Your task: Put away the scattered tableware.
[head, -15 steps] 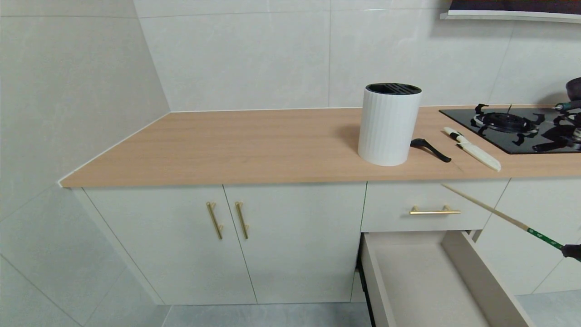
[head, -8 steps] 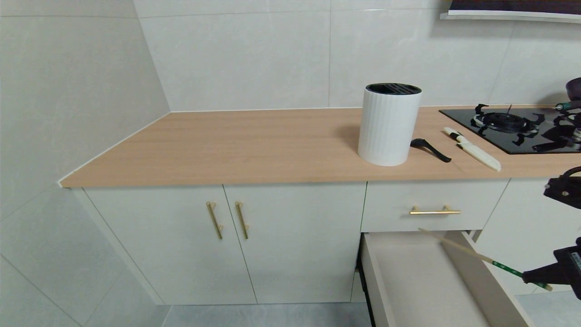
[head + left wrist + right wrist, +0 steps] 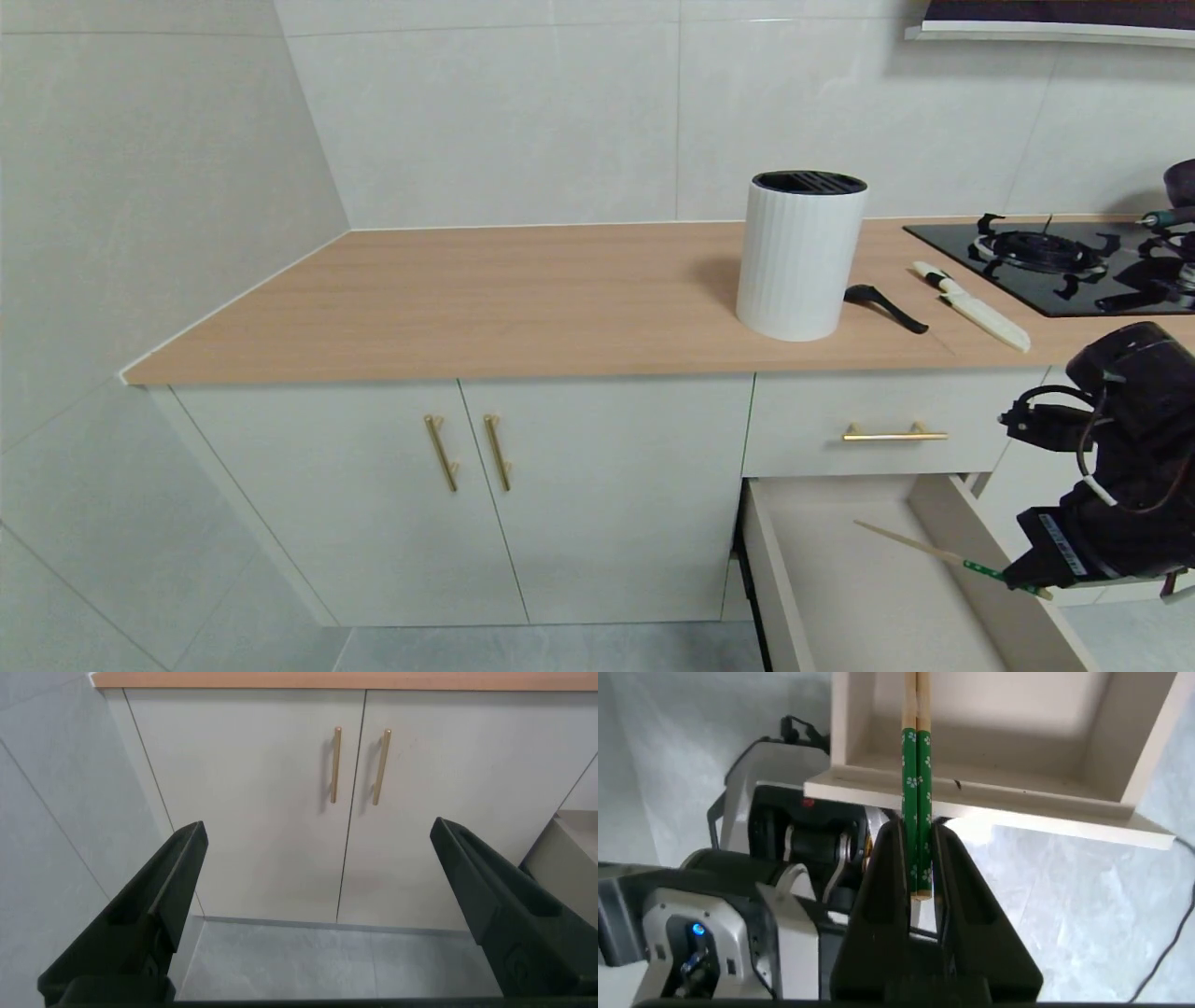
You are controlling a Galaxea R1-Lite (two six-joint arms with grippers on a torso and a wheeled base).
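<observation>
Chopsticks [image 3: 924, 548] look wooden; the counter [image 3: 523, 299] matt wood-grain.

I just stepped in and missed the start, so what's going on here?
The right claw is shut on a pair of chopsticks, holding them over the open drawer. A knife and a black utensil lie on the counter beside the white holder. The left claw hangs open and empty.

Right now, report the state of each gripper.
Left gripper: open, holding nothing.
Right gripper: shut on the chopsticks, their tips over the open drawer.
</observation>
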